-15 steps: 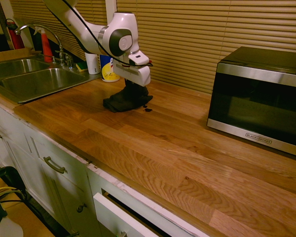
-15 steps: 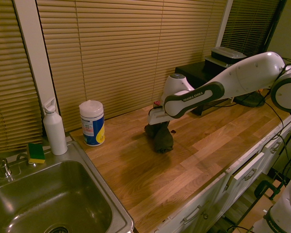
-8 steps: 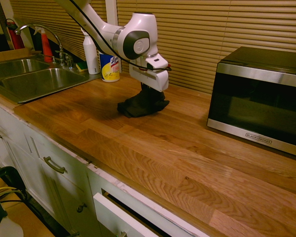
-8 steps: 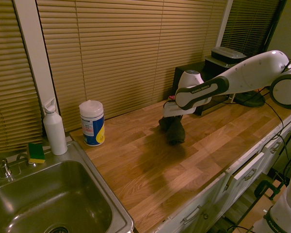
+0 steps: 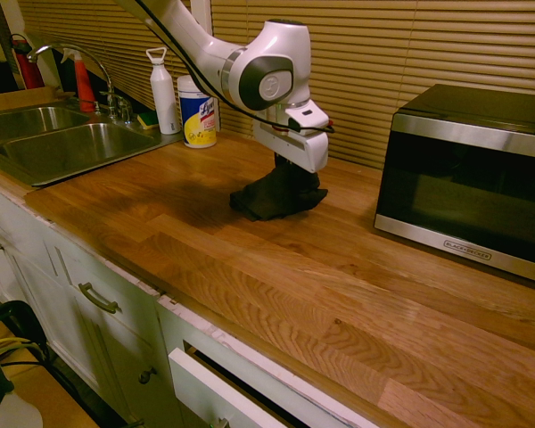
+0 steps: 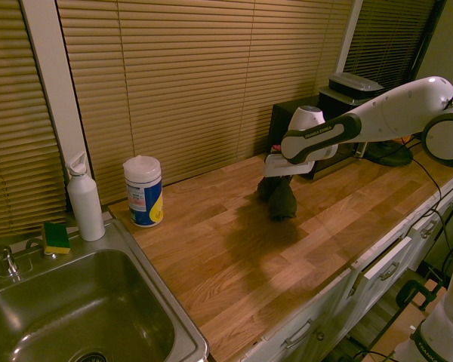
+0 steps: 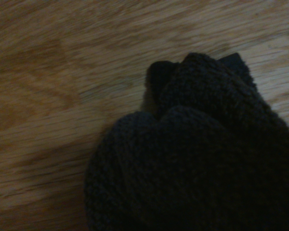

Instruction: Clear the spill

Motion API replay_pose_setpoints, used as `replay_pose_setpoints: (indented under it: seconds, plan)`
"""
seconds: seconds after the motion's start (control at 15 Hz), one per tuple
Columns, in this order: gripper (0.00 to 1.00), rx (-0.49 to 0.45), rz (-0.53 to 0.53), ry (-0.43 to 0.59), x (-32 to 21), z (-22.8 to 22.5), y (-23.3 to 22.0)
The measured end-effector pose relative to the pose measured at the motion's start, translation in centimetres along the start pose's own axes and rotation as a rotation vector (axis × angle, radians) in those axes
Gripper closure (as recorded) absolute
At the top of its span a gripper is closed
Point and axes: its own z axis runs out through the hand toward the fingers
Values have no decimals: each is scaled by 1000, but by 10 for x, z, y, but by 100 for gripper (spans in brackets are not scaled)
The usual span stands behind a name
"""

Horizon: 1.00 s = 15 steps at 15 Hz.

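Note:
A dark cloth rag lies bunched on the wooden counter in front of the blinds, its top gathered up under my gripper, which is shut on it. The second exterior view shows the same rag hanging from the gripper down to the counter. In the wrist view the rag fills the lower right over bare wood. The spill is hidden; no dark droplets show on the wood around the rag.
A microwave stands to the right of the rag. A wipes canister and a white bottle stand by the sink at the left, with a sponge on its rim.
The arm has dragged the rag along the counter toward the microwave. The small dark spots seen beside the rag a second ago no longer show.

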Motion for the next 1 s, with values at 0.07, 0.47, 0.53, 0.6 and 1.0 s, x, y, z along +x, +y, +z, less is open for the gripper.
replay_pose_setpoints:
  seconds: [0.07, 0.47, 0.53, 0.6, 1.0]
  plan:
    - [100, 0, -11, 0, -12, -1, -7]
    - [100, -15, -107, -4, -118, -11, -54]
    - [100, -17, -126, -2, -139, -11, -62]
    - [100, -19, -146, 0, -160, -11, -70]
    - [100, -37, -267, 13, -290, -8, -100]
